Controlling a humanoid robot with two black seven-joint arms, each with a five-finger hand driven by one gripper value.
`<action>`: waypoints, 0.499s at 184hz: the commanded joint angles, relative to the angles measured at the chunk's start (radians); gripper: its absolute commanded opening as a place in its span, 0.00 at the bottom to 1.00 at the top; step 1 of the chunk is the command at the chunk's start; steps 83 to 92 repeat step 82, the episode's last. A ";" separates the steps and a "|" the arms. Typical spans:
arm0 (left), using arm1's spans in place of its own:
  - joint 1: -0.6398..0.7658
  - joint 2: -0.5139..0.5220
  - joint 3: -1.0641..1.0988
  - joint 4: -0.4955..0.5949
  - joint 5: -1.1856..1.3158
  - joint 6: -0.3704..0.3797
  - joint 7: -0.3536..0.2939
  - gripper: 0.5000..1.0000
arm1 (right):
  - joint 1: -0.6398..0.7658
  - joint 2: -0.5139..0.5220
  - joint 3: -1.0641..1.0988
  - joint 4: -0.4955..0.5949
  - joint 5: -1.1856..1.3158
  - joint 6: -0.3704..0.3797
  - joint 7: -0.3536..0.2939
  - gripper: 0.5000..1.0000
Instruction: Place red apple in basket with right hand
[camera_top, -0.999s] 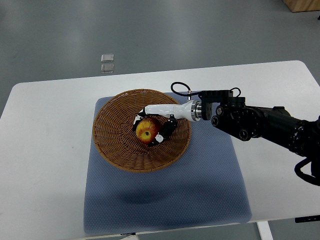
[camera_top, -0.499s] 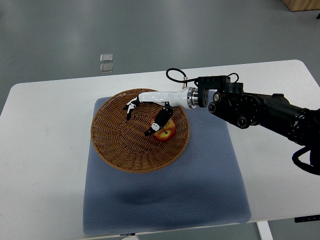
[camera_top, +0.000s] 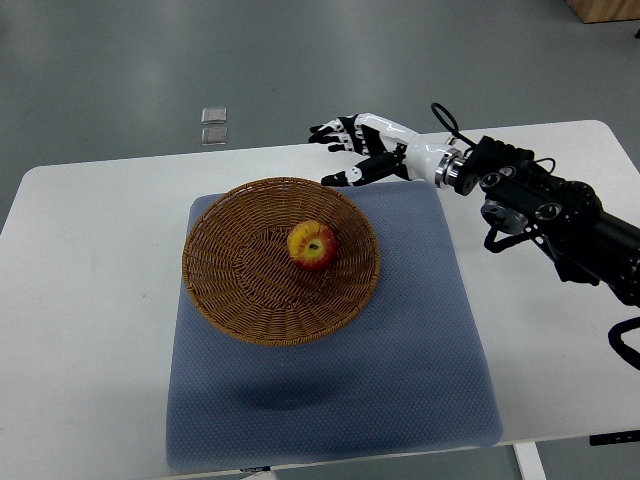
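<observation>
We saw the red apple (camera_top: 312, 246) resting inside the wicker basket (camera_top: 225, 290); our right hand (camera_top: 362, 148), fingers spread and empty, hovered beyond the basket's far rim, where a low return sweep risked clipping it.

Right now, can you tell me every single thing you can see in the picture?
apple: one, red and yellow, lying inside the basket, right of its middle.
basket: one, brown wicker, round, on the mat's far left part.
mat: one, blue-grey, spread on the table under the basket.
table: one, white, filling most of the view.
small square tiles: two, clear grey, on the floor beyond the table.
wooden thing: one, light brown, top right corner, mostly cut off.
right hand: one, white and black, fingers spread and empty, above the table's far edge beyond the basket.
right arm: one, black, coming in from the right.
</observation>
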 joint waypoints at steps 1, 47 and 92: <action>0.000 0.000 0.000 0.001 0.000 0.000 0.000 1.00 | -0.057 -0.027 0.017 -0.022 0.141 -0.079 -0.044 0.79; 0.000 0.000 0.000 0.000 0.000 0.000 0.000 1.00 | -0.161 -0.061 0.018 -0.032 0.366 -0.192 -0.065 0.81; 0.000 0.000 0.000 0.000 0.000 0.000 0.000 1.00 | -0.181 -0.050 0.018 -0.033 0.396 -0.221 -0.053 0.83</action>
